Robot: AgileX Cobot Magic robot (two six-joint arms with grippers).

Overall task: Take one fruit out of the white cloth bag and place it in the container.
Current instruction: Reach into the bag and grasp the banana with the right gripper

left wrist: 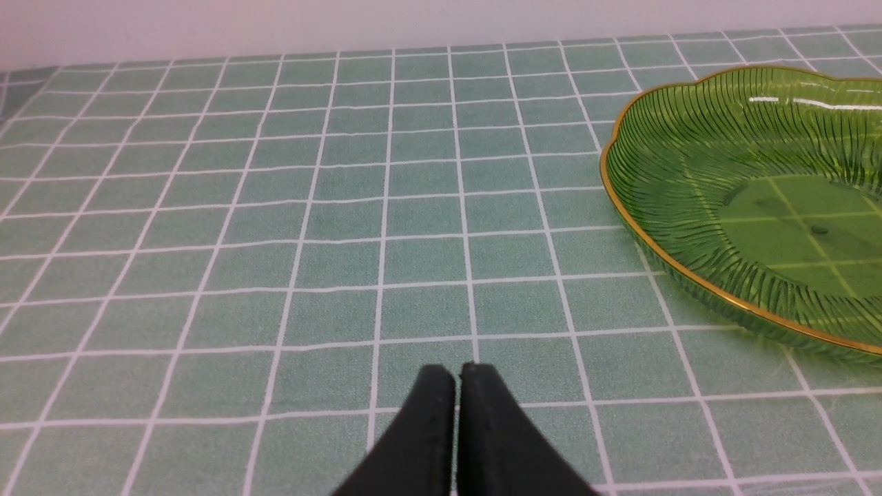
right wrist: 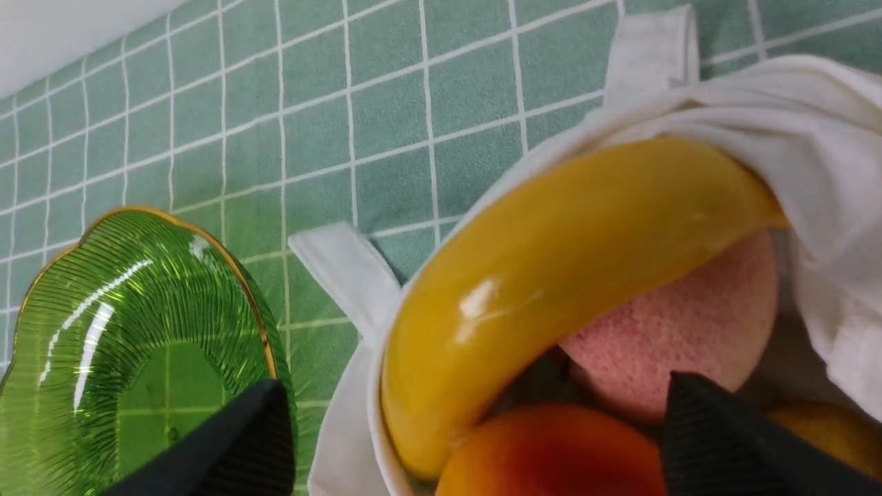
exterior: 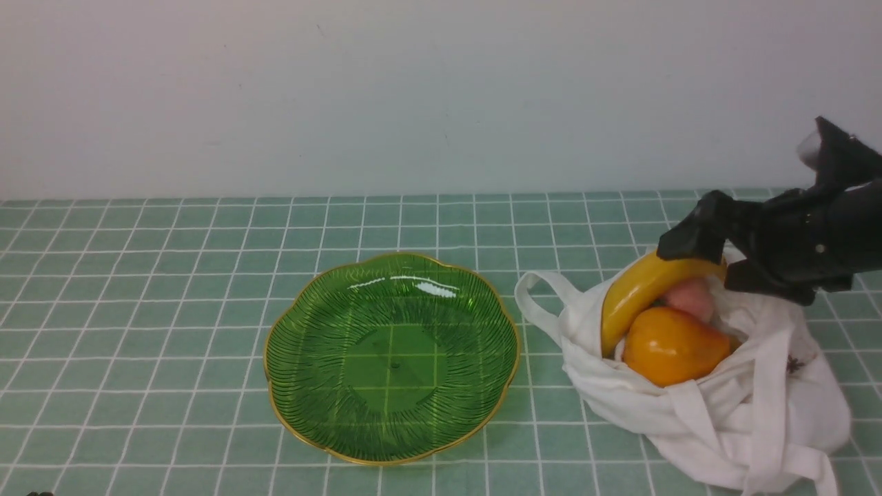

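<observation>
Banana rests in the bag mouth, against the peach. It looks light, stiff and glossy, so you should grip mid-curve. Right claw is spread wide and empty; its wrist view and the front view show the fingers straddling the banana. Left claw, pressed together and empty, shows only in its own wrist view.
</observation>
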